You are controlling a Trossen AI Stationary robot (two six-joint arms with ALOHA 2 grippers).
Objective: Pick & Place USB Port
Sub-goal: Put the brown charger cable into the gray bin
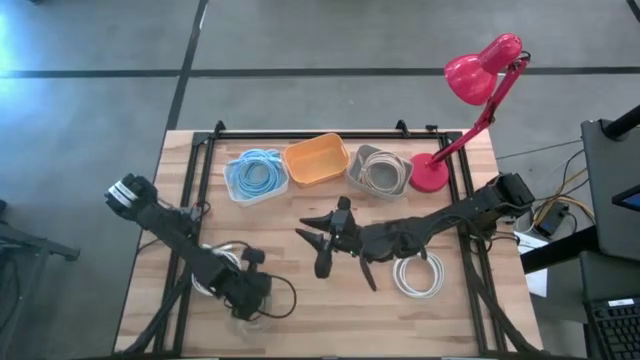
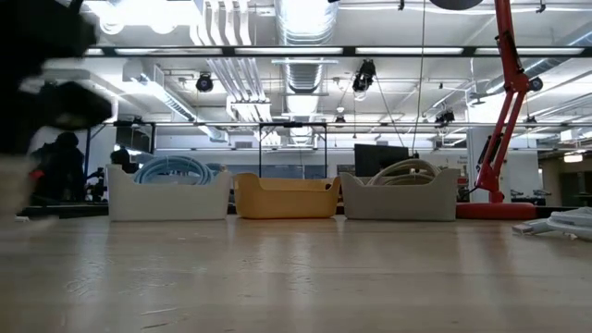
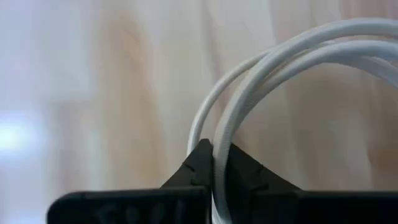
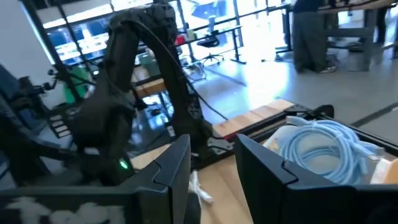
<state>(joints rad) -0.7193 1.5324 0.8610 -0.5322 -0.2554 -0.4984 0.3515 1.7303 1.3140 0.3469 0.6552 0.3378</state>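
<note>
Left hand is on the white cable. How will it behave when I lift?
The white cable, pinched in the left hand, is thin and looped, so probably floppy and light. Its loops may sag or uncoil, and the smooth jacket could slip.

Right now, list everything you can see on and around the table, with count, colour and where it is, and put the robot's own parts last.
bins: 3 in a row at the table's far edge: white bin, orange bin, grey bin
blue cable: 1, light blue, coiled inside the white bin
grey cable: 1, pale grey, coiled inside the grey bin
orange bin contents: looks empty
white cable coil: 1, white, on the table's near right, under the right arm
white cables: 2, white, near left, one clamped in the left pincer, one coiled on the table under the left arm
desk lamp: 1, red-pink, base at the far right corner
table: 1, light wood
left pincer: 1, dark, near left, shut on the white cable
right pincer: 1, dark, mid-table, open, holding nothing
</note>
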